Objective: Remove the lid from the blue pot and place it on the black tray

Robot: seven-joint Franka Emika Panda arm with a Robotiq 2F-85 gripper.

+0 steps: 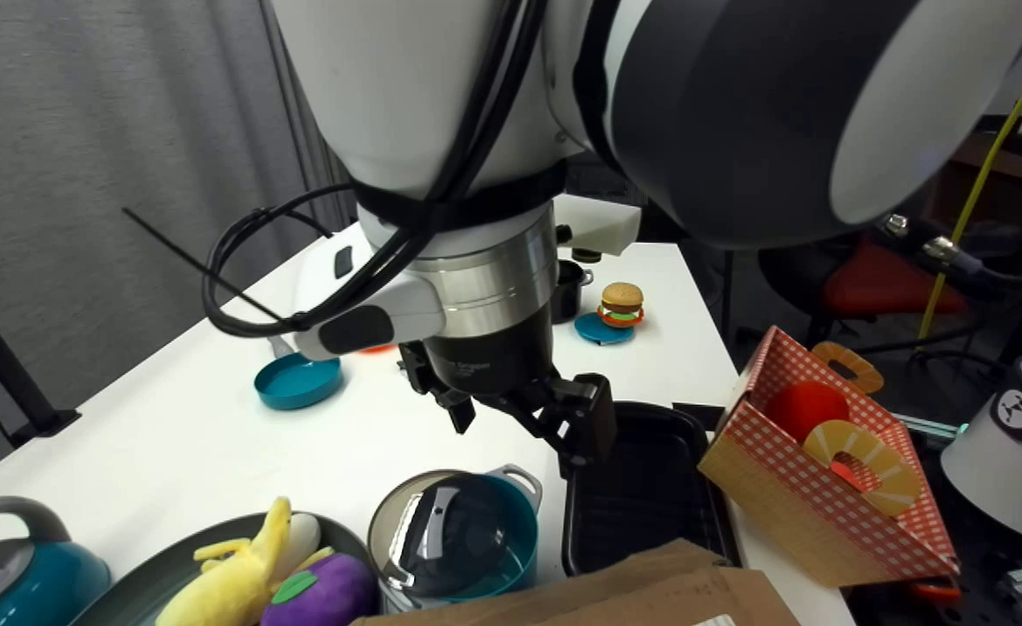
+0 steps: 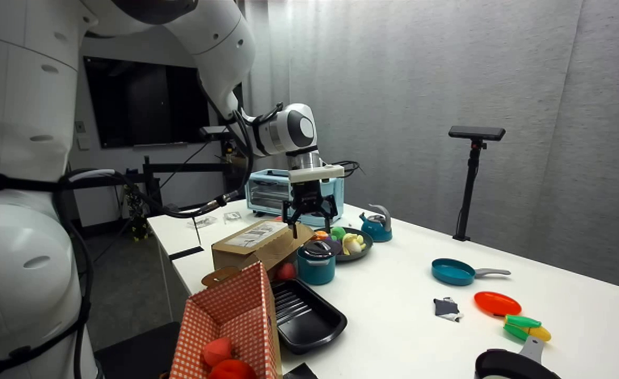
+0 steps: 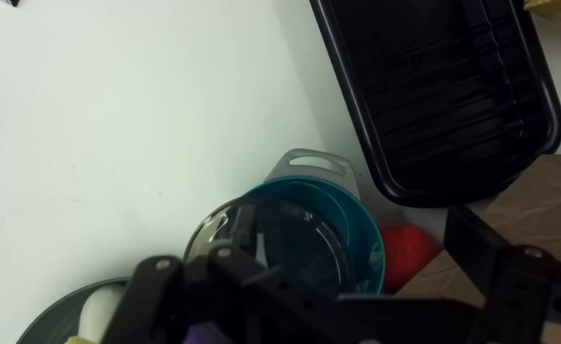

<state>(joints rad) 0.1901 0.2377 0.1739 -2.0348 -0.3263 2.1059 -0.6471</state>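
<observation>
The see-through glass lid (image 1: 454, 530) rests off-centre on the teal-blue pot (image 1: 517, 513), leaving part of the pot's inside uncovered; it looks a little tilted. The lid (image 2: 318, 249) and the pot (image 2: 315, 272) show together in an exterior view, and the lid (image 3: 299, 239) and the pot (image 3: 359, 215) also in the wrist view. The black tray (image 1: 641, 487) lies beside the pot; it shows also in an exterior view (image 2: 314, 329) and in the wrist view (image 3: 442, 119). My gripper (image 1: 519, 439) (image 2: 312, 230) is open and empty above the pot, apart from the lid, with spread fingers (image 3: 354, 231).
A cardboard box (image 2: 254, 237) stands against the pot's side, with a red item (image 3: 407, 255) between them. A dark pan (image 2: 359, 256) with toy food sits beside the pot. The checkered box (image 1: 824, 513) borders the tray. A kettle (image 2: 376, 229) and a small teal pan (image 2: 452, 272) stand farther off.
</observation>
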